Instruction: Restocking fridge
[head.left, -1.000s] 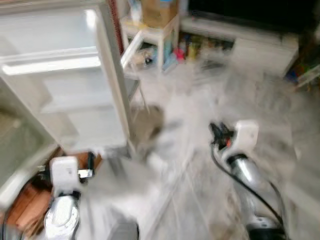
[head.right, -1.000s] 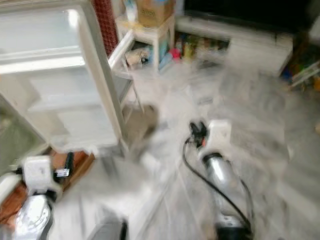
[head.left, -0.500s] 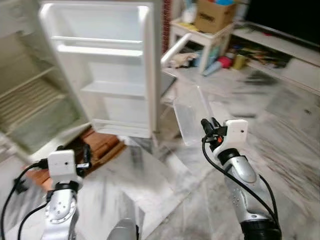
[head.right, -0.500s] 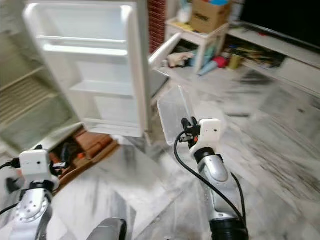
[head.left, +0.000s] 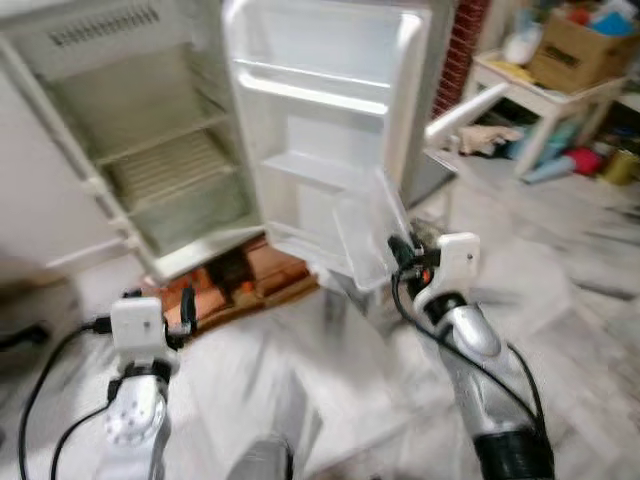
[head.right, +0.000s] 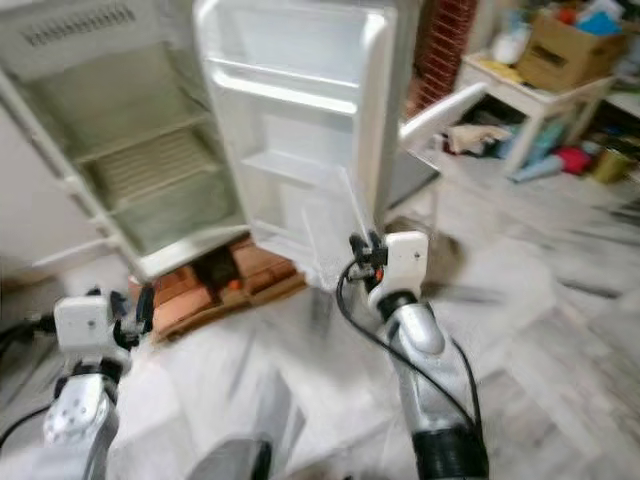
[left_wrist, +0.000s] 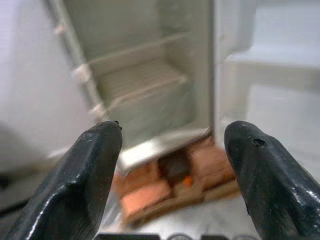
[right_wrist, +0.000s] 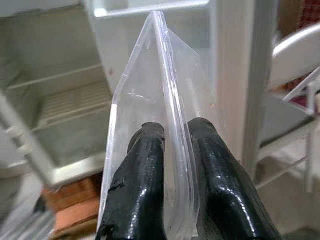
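- Your right gripper (right_wrist: 172, 150) is clenched on the edge of a clear, flat plastic container (right_wrist: 155, 95). It holds it on edge and upright ahead of the arm, which probably keeps the thin piece from sagging and lets it slide in narrow side first.
- That container hangs in the air just in front of the open white fridge door (head.left: 330, 120), near the door's lower shelf and well above the marble floor (head.left: 330, 400).
- The small white fridge (head.left: 130, 150) stands open with its wire shelves bare. It rests on red-brown bricks (head.left: 250, 285), likely to lift it off the floor.
- Your left gripper (left_wrist: 170, 175) has its fingers spread wide and grasps nothing. It sits low, pointed at the fridge's lower compartment, seemingly kept free to steady the door or a shelf.
- Judging by this, you are on the approach and the container is not yet placed.
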